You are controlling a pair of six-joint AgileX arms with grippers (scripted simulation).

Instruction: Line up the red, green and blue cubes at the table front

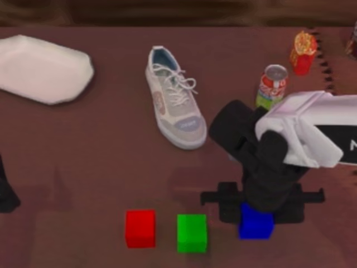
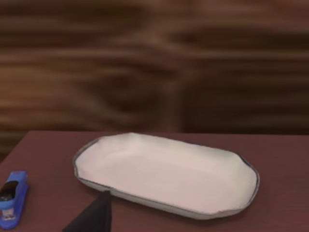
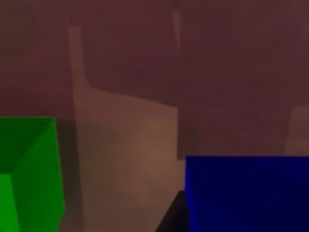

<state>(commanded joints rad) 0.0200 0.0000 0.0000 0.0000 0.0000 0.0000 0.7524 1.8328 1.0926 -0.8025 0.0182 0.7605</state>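
Along the front edge of the table we see the 3 cubes in a row: the red cube at the left, the green cube just beside it with a narrow gap, and the blue cube farther right, with a wider gap after the green one. Our right gripper reaches down over the blue cube, its black body covering the cube's rear part from above. In the right wrist view the blue cube fills the near corner, with a dark finger edge against its side and the green cube off to the other side. We cannot tell from these views whether the fingers press on the cube or stand apart from it.

Our left arm sits parked at the table's left edge; only a dark finger tip shows in its wrist view, so we cannot judge its opening.

Farther back lie a white tray, a shoe, a red-and-green can and a red carton. A blue stapler lies near the tray.
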